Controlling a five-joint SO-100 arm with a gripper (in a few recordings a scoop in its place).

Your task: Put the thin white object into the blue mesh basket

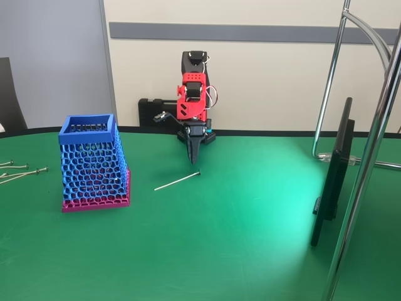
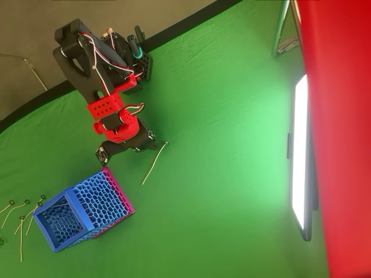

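From my station I see one arm, and its fingers point straight down, partly open with nothing between them. The tip hangs just above the counter, close to the headed end of the thin white object — near it, but I cannot tell whether it touches.

There is one such object by the fingers. It lies flat on the green cloth, its small head toward the fingers and its far end pointing toward the blue mesh basket, with a clear gap before the basket's base. In the overhead view the rod shows as a pale line starting just beside the fingers, which are mostly hidden there under the red wrist.

One basket stands upright on its magenta base, to the left of the fingers in the fixed view. From above I look into the basket through its open rim; the inside is only mesh shadow, and I cannot say what it holds.

Beyond the basket, on the side away from the fingers, lie more thin white objects like it — about five from above, though some run off the frame edge, so the count is uncertain. In the fixed view three or so of those objects are visible, cut off at the left border.

A dark monitor stands edge-on, well apart from the fingers on the opposite side from the basket.
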